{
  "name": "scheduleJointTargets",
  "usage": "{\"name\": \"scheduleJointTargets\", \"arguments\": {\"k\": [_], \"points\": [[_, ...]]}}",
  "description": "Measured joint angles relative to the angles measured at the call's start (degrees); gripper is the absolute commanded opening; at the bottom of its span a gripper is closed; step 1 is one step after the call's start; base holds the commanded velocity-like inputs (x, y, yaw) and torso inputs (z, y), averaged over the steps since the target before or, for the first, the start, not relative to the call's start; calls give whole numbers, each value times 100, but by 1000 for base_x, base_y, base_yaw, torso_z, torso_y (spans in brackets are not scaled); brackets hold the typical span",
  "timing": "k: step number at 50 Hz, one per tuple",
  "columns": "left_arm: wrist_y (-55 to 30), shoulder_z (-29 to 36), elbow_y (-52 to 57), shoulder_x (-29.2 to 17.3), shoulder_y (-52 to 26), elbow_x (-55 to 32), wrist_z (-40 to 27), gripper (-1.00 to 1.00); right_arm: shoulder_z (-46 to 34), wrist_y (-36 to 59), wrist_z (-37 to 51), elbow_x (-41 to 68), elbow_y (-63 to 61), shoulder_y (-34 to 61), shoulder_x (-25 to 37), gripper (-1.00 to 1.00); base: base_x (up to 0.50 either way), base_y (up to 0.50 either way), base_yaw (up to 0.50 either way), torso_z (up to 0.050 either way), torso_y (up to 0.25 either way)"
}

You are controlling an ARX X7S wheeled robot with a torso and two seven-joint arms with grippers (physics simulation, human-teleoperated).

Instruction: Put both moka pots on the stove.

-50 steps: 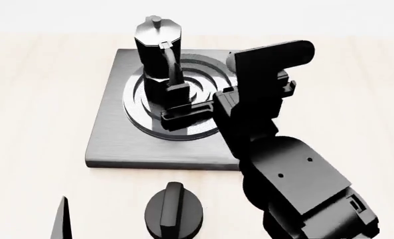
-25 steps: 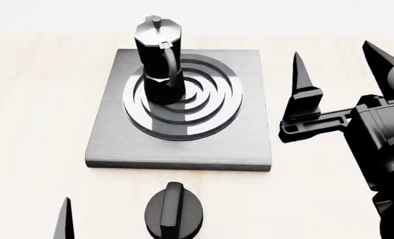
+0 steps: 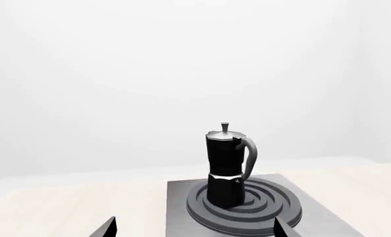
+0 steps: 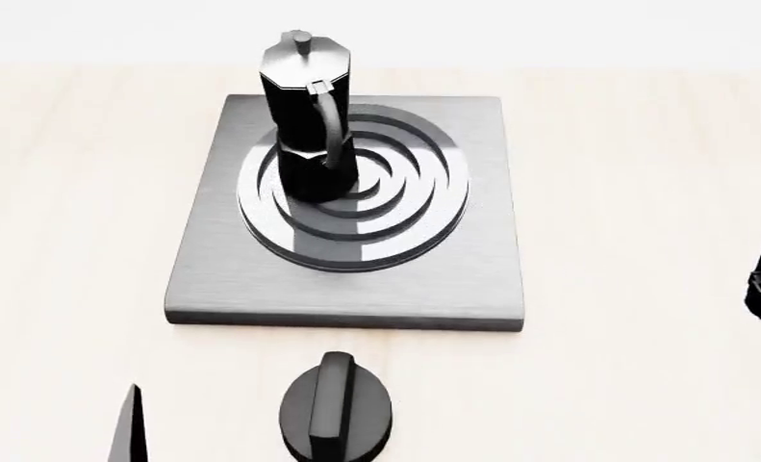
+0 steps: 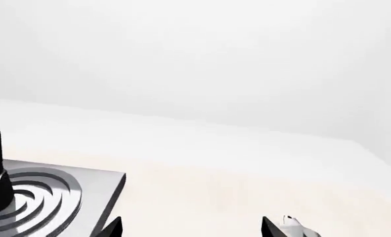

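Standing upright on the dark rings of the stove [image 4: 214,279], one moka pot [image 4: 306,115] is already placed, a little off centre, which leaves ring space beside it, probably for the second pot, only partly visible in the right wrist view. The right gripper [image 5: 192,229] sits well apart to the stove's right, fingertips spread, empty. The left gripper [image 3: 194,231] waits near the stove's front edge, also parted and empty.
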Motion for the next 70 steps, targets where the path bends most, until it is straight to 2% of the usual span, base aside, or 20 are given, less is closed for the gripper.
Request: {"name": "scheduleJointTargets", "arguments": {"k": [12,27,39,48,70], "points": [[24,-4,-24,-10,-19,-26,-12,100,-160,1051,-496,-198,732,806,21,100,0,0,0,0,0],[52,35,-47,-16,-18,-25,-23,100,-577,2494,-1108,-654,1606,2055,-332,100,0,0,0,0,0],[62,42,-17,-42,14,-43,-42,100,-874,3144,-1354,-1037,1995,2615,-506,100,0,0,0,0,0],[54,59,4,-59,24,-44,-55,100,-981,3056,-1562,-1314,2568,2715,-665,100,0,0,0,0,0],[21,112,35,-75,-3,-28,-84,100,-1069,1900,-1917,-2024,4590,2716,-1520,100,0,0,0,0,0]]}}
